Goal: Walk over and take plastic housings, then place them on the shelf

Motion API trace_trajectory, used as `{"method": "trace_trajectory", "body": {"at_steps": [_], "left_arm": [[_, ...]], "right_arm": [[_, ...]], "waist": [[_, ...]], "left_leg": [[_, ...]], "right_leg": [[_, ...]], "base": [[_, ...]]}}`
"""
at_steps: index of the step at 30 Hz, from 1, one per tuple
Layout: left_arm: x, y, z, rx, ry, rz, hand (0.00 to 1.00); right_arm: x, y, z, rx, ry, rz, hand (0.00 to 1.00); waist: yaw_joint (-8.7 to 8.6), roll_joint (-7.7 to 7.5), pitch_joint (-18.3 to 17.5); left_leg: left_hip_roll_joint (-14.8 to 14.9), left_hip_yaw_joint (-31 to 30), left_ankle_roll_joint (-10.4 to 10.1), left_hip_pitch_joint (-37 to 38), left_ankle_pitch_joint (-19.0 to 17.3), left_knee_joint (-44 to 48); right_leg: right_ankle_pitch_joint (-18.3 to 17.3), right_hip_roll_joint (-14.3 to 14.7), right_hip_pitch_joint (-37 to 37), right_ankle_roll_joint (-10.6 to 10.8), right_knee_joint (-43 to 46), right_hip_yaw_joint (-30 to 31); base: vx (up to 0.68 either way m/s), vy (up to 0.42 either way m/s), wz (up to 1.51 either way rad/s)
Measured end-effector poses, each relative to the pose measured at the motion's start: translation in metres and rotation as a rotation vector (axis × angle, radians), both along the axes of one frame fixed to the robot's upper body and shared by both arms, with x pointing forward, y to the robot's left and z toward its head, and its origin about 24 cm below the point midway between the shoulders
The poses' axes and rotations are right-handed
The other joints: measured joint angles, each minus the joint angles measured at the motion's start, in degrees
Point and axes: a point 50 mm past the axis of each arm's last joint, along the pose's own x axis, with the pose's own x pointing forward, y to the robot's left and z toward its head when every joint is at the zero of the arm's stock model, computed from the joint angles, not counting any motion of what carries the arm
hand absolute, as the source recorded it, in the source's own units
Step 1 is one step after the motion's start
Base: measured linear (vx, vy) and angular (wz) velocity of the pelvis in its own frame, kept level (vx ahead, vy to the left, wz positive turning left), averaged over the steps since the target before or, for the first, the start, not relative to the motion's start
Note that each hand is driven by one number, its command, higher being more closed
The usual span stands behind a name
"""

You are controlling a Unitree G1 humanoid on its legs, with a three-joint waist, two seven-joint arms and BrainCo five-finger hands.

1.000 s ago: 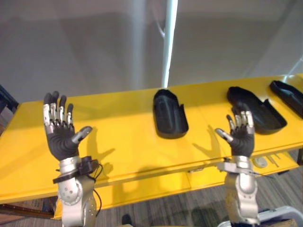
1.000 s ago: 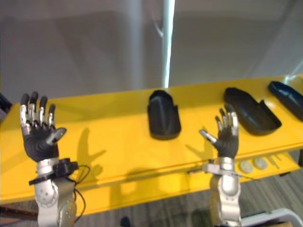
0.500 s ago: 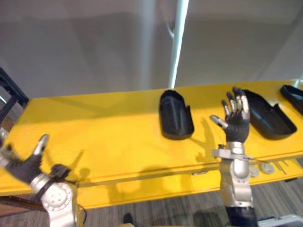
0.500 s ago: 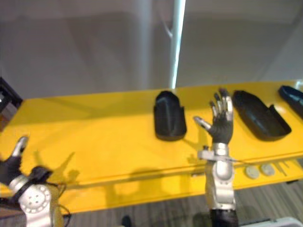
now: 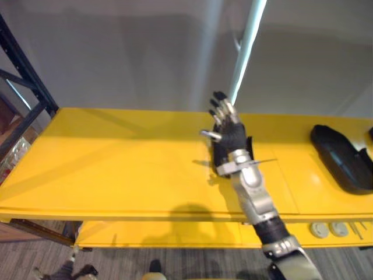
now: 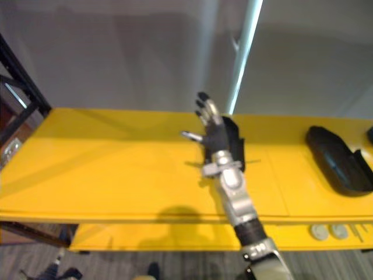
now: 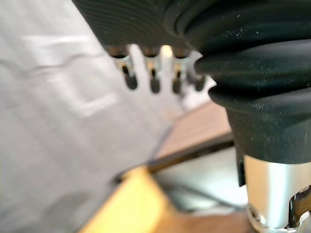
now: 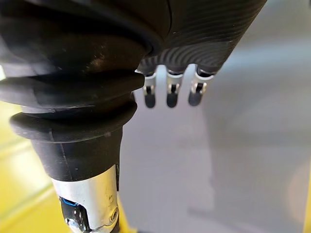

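Right hand (image 5: 230, 131), fingers spread wide and empty, held above the middle of the yellow desk (image 5: 116, 157) just in front of a black plastic housing (image 6: 235, 146) lying mid-desk, best lowered squarely over it before closing; left hand (image 7: 153, 80) relaxed, empty.

Right hand (image 5: 232, 135) raised, fingers spread (left hand (image 7: 146, 24) open too).
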Motion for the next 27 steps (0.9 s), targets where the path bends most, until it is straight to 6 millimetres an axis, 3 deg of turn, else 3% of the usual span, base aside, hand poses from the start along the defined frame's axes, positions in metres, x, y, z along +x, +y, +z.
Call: {"method": "trace_trajectory", "body": {"at_steps": [5,9,19,21,27], "left_arm": [[-0.034,-0.044,-0.037,-0.364,0.132,-0.084,0.00],[-0.047,-0.061,-0.044,-0.480,0.154,-0.132,0.00],[-0.034,-0.063,-0.044,-0.519,0.079,-0.212,0.00],[-0.030,-0.064,-0.044,-0.528,0.061,-0.217,0.00],[-0.017,-0.068,-0.044,-0.537,0.038,-0.266,0.00]], "right_arm": [[0.002,0.027,-0.001,0.010,0.061,0.053,0.00],[0.004,0.038,-0.011,0.021,0.164,0.031,0.00],[-0.002,0.055,-0.059,-0.030,0.435,-0.041,0.00],[-0.004,0.054,-0.076,-0.054,0.505,-0.069,0.00],[-0.007,0.046,-0.097,-0.078,0.590,-0.151,0.00]], "waist": [[0.68,-0.02,-0.01],[0.75,-0.05,-0.03],[0.76,0.45,0.31],[0.64,0.97,0.67],[0.49,1.52,1.36]], "left_leg": [[0.61,-0.61,-0.27,-0.02,0.17,0.00],[1.23,-0.97,-0.60,-0.03,0.37,0.00],[1.43,0.42,-0.68,0.81,-0.50,-0.01],[1.02,0.55,-0.74,1.48,-0.90,-0.01],[0.69,1.01,-0.83,1.73,-1.40,-0.01]], "right_leg": [[-0.37,0.68,0.14,-0.61,0.16,-0.29],[-0.67,1.35,0.20,-1.07,0.29,-0.49],[-1.08,1.43,0.46,-0.62,0.32,0.16],[-1.22,1.10,1.21,-0.28,0.29,0.15],[-1.41,0.56,1.30,0.23,0.32,0.22]], "base": [[-0.01,-0.019,0.03],[-0.01,-0.023,0.02],[0.01,-0.005,-0.04],[0.06,-0.009,-0.02],[0.06,-0.004,-0.01]]}}
